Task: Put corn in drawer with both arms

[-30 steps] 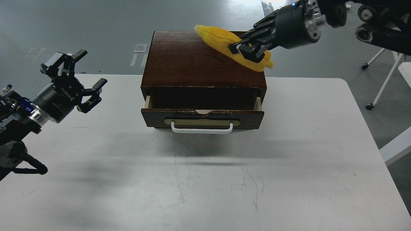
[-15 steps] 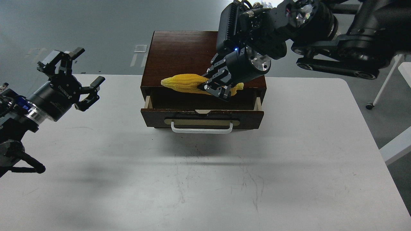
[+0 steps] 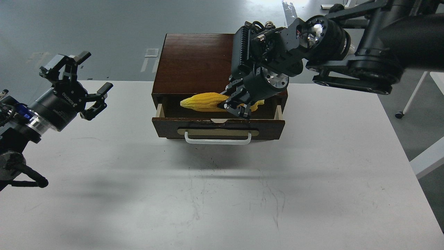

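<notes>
Reading "ROBOTIQ" on left end effector [image 3: 77, 83]; right end effector [image 3: 237, 106] grips corn [image 3: 204, 101].

The right gripper [image 3: 237, 104] carries the corn [image 3: 204, 101] down from above the back right corner of the cabinet top [image 3: 194, 62] to the open drawer [image 3: 218, 119]. The cob now lies nearly level over the drawer's opening, tip pointing left, lower than half a second ago. The right arm [image 3: 347, 59] swings in over the cabinet, its wrist turned downward.
</notes>
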Robot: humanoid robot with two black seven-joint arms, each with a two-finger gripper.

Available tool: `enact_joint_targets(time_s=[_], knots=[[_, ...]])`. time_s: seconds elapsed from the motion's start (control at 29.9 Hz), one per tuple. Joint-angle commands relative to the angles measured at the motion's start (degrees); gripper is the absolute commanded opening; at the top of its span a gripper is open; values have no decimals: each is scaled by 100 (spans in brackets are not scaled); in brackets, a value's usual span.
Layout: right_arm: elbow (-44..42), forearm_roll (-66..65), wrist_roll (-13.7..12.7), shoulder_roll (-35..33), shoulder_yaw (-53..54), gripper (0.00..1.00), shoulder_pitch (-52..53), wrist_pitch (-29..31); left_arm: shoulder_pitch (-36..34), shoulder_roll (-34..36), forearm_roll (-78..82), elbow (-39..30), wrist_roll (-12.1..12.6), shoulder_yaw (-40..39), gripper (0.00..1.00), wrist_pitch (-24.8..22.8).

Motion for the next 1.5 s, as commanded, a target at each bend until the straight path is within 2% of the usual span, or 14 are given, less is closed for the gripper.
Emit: enact_joint_targets(time_s=[0.0, 0.2, 0.33, 0.43, 0.7, 0.74, 0.84, 0.94, 1.0, 1.07, 1.1, 1.24, 1.47], knots=[[-12, 17, 0, 4, 1, 45, -22, 1, 0, 8, 1, -26, 0, 1, 99, 4], [-12, 26, 0, -5, 1, 60, -22, 1, 0, 8, 1, -26, 0, 1, 99, 4], [-3, 26, 0, -5, 9, 63, -22, -7, 0, 8, 1, -26, 0, 1, 99, -5], [-3, 26, 0, -13, 9, 68, -22, -7, 0, 8, 1, -26, 0, 1, 99, 4], [-3, 149, 0, -233, 150, 72, 75, -25, 0, 8, 1, -26, 0, 0, 99, -5], [-3, 367, 0, -364, 228, 78, 92, -25, 0, 8, 1, -26, 0, 1, 99, -5], [58, 1253, 0, -829, 361, 82, 101, -7, 0, 8, 1, -26, 0, 0, 99, -5], [67, 2105, 0, -1233, 431, 93, 49, -7, 0, -10, 1, -26, 0, 1, 99, -5], [93, 2842, 0, -1602, 527, 94, -48, 19, 0, -18, 1, -26, 0, 1, 99, -5], [172, 3775, 0, -2033, 755, 95, -433, 37, 0, -45, 1, -26, 0, 1, 99, -5], [173, 3779, 0, -2035, 756, 95, -435, 37, 0, -45, 1, -26, 0, 1, 99, -5], [295, 4849, 0, -2771, 1825, 95, -1644, 72, 9, -97, 9, -26, 0, 1, 99, -5], [261, 6326, 0, -3204, 3726, 95, -3896, 81, 61, -141, 9, -26, 0, 1, 99, -31]])
